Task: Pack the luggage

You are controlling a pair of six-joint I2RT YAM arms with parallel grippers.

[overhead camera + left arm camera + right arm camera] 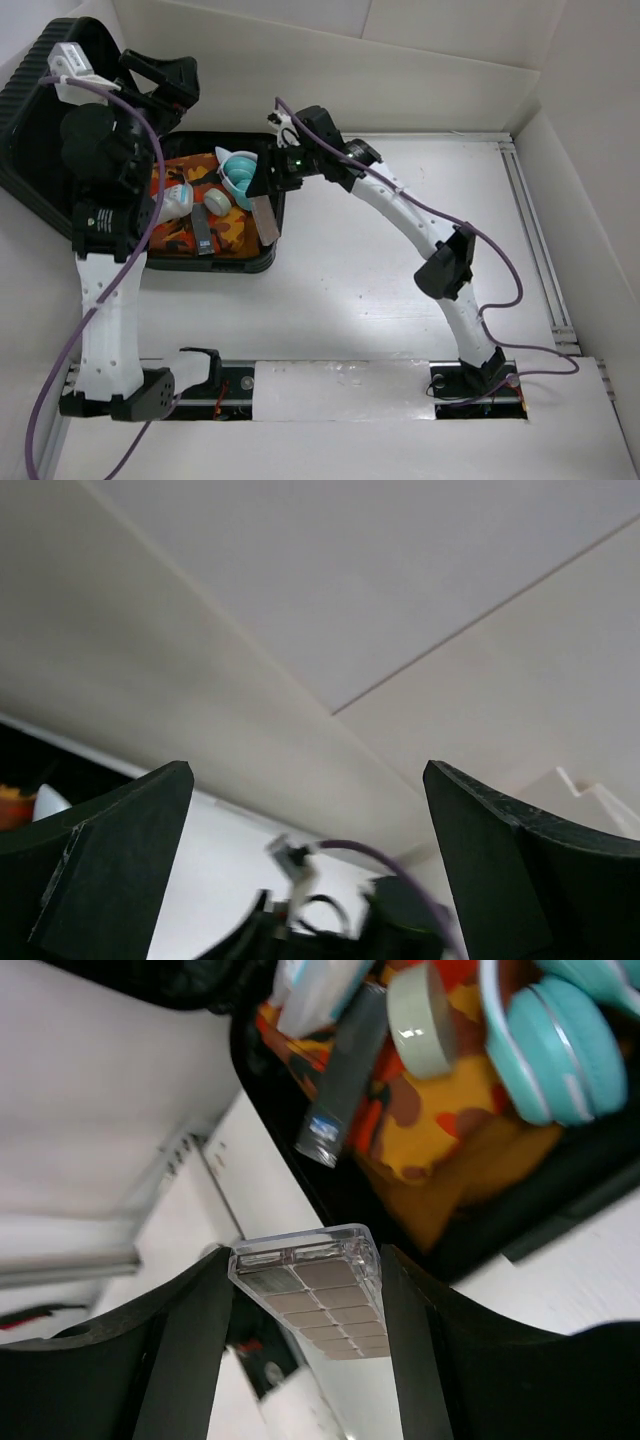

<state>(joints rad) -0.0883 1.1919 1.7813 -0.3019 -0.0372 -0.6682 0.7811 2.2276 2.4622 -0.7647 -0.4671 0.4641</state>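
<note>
Luggage: the small black hard-shell suitcase (30, 130) lies open at the far left of the table. Its ribbed lid is tipped back against the left wall, and its base faces up just to the right of the lid.
Left gripper: the left gripper (310, 810) is raised high above the case with its fingers spread wide apart. There's nothing between them – just wall, table and the other arm beyond them in its own view.
Packed so far: an orange camouflage cloth (235, 235) lines the base. On it lie a white bottle (178, 200), a dark slim bar (200, 232), a grey round tin (218, 201) and teal headphones (238, 175).
Right gripper: the right gripper (305, 1310) is clamped on a clear-cased make-up palette with rows of brown pans (300, 1270). It holds the palette by its long sides, right over the case's right-hand rim.
Step in hand: this looks like delivery of the palette – carried to the case but not yet set down.
Next move: it probably calls for carrying the palette a little further left, past the rim. Then it should be lowered onto a free patch of cloth near the bar, and the fingers parted only once it rests there.
Watch for: the palette hangs close to the rim, so letting go here could catch it on the edge or drop it outside. The headphones leave little spare room at that end.
</note>
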